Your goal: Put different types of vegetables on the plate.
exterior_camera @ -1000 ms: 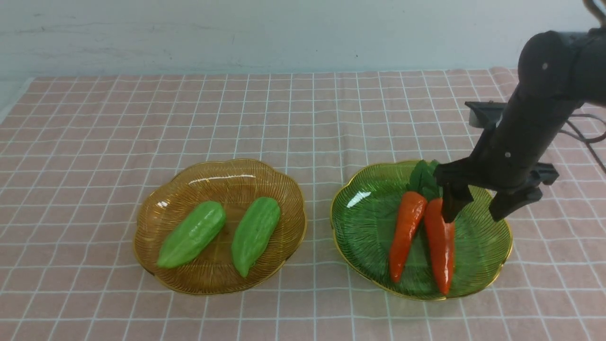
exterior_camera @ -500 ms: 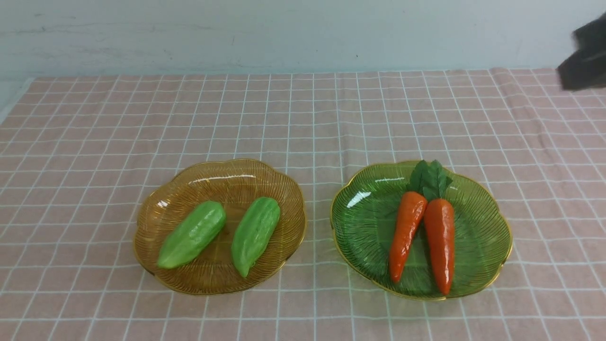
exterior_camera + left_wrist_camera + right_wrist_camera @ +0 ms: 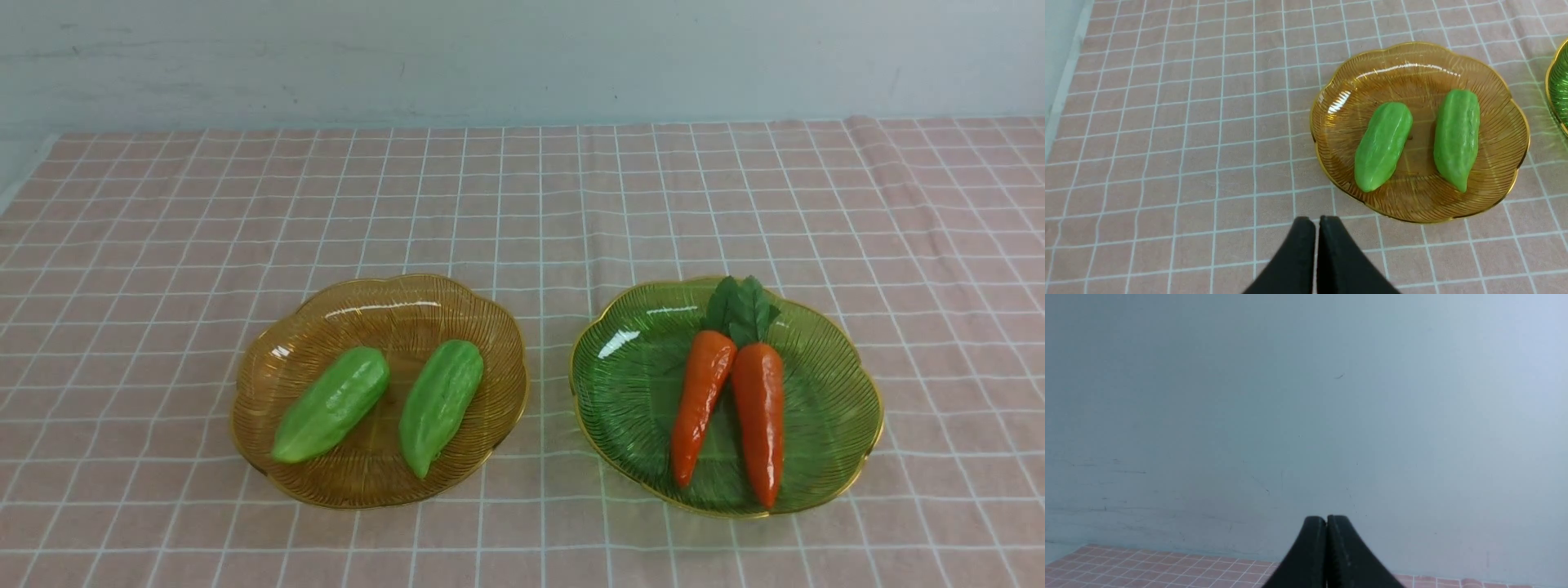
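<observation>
Two light-green ridged gourds [image 3: 331, 403] [image 3: 441, 405] lie side by side on the amber plate [image 3: 490, 327], also seen as gourds [image 3: 1383, 145] [image 3: 1457, 139] on that plate [image 3: 1515, 134] in the left wrist view. Two orange carrots [image 3: 702, 400] [image 3: 759, 420] with dark green tops lie together on the green plate [image 3: 629, 384]. Neither arm shows in the front view. My left gripper [image 3: 1317, 220] is shut and empty, above the cloth near the amber plate's rim. My right gripper [image 3: 1326, 519] is shut and empty, raised and facing the pale wall.
A pink checked cloth [image 3: 522, 204] covers the table up to the pale wall [image 3: 522, 57] at the back. The cloth's left edge [image 3: 1065, 81] shows in the left wrist view. The green plate's rim [image 3: 1560, 81] peeks in at that view's side.
My right gripper was open over the carrots on the green plate a second ago. It has pulled away up and to the right, out of the front view, and closed. Both carrots stay on the plate.
</observation>
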Robot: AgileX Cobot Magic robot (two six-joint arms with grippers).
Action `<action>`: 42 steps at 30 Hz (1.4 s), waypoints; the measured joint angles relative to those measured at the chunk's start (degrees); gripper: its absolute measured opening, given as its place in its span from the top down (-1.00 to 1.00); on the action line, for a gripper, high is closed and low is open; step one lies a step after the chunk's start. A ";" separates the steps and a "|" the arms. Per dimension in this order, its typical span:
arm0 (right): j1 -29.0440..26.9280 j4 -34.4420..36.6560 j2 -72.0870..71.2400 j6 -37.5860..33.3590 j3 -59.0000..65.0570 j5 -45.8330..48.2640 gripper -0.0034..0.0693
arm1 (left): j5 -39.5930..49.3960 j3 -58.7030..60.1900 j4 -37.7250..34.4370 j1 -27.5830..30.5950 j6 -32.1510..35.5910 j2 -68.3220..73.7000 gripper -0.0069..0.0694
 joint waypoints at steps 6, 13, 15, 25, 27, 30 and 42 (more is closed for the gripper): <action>0.00 -0.20 -3.53 0.89 5.52 -8.81 0.95 | -10.68 8.99 -0.91 0.00 0.00 -7.37 0.83; 0.00 -0.33 -3.53 0.89 5.77 -9.57 0.95 | -19.88 22.66 -1.07 0.00 -1.30 -24.87 0.83; 0.00 -0.33 -3.53 0.89 5.77 -9.57 0.95 | -20.23 24.77 -1.07 0.00 -1.50 -28.51 0.83; 0.00 -0.33 -3.53 0.89 5.77 -9.57 0.95 | -19.07 26.55 -1.07 0.00 -1.92 -32.78 0.83; 0.00 -0.33 -3.53 0.89 5.77 -9.52 0.95 | -19.06 26.55 -1.07 0.00 -1.92 -32.78 0.83; 0.00 -0.33 -3.53 0.89 5.77 -9.52 0.95 | -19.01 26.55 -1.07 0.00 -1.92 -32.80 0.83; 0.00 -0.33 -3.53 0.89 5.77 -9.30 0.95 | -34.14 42.49 -13.17 14.02 12.12 -38.72 0.83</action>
